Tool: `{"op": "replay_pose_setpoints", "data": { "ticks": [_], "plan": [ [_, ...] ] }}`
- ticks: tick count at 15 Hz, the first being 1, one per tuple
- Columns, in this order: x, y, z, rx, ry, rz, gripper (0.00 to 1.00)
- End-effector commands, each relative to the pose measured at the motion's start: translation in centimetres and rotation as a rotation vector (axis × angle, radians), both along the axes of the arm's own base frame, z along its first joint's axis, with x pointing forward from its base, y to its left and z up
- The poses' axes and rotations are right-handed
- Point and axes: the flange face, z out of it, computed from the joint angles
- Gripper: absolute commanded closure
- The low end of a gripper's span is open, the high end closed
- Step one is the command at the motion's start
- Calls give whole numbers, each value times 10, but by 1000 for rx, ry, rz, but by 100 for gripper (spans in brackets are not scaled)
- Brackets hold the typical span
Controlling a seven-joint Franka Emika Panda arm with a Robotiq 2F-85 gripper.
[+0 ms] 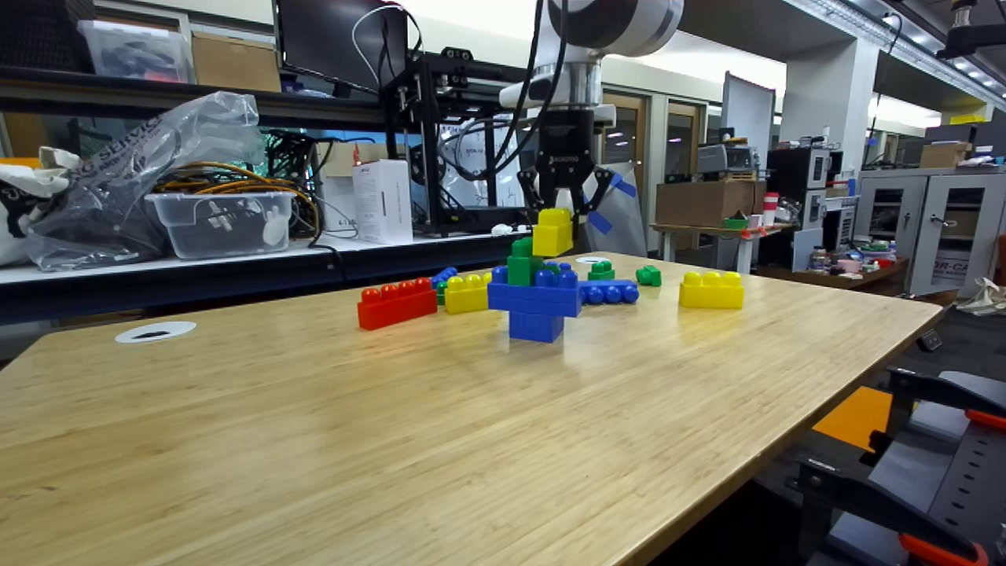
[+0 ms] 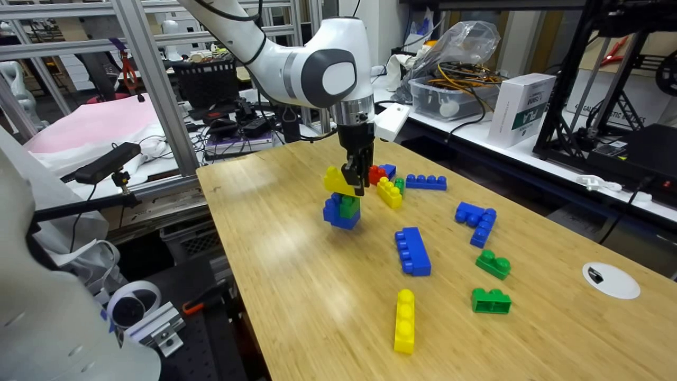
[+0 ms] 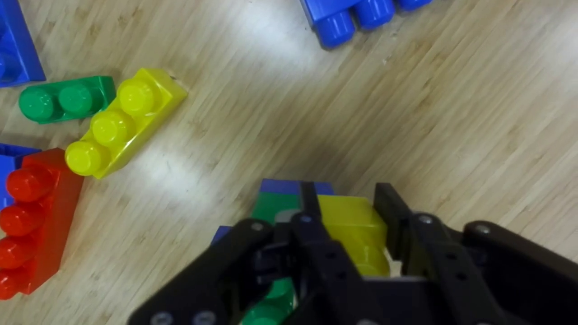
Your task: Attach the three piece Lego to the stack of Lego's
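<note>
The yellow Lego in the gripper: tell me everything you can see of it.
The yellow Lego is bright, glossy and plastic-looking, with rounded studs facing up. The gripper holds it, pressing from both sides in the wrist view. It is off the table, close to the top of the blue and green stack; in an exterior view its lower edge shows right above the green brick. Whether it touches the stack is unclear. The gripper hides part of it.

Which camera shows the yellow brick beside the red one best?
The wrist view: the yellow brick looks biggest, fully uncovered. Both exterior views show it smaller; in an exterior view the stack may hide its end.
</note>
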Motion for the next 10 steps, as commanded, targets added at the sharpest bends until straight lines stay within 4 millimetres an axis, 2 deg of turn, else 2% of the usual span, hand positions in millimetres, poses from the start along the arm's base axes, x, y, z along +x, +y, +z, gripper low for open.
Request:
{"op": "replay_pose_setpoints", "data": {
  "ticks": [1,6,10],
  "plan": [
    [-18,-1,13,18,-11,24,89],
    [-28,2,17,23,-15,20,89],
    [-24,-1,11,23,-7,21,89]
  ]
}}
